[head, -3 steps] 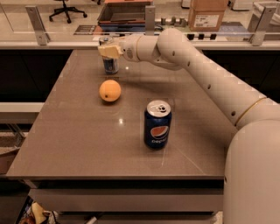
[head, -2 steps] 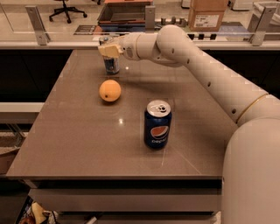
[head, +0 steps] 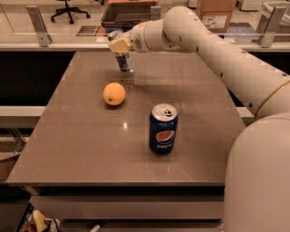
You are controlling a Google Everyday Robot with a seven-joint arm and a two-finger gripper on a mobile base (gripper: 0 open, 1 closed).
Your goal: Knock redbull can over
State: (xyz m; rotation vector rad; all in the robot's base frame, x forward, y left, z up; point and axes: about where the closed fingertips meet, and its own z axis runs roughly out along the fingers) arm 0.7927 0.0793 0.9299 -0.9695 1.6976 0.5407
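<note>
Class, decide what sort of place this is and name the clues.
Probably an office or lab: a wheeled office chair and cardboard box beyond a glass partition. The gripper is at the redbull can on the far side of the table.

Brown table point(head: 86, 136); office chair point(head: 68, 8) on light floor point(head: 13, 20); perhaps a cardboard box point(head: 218, 13).
</note>
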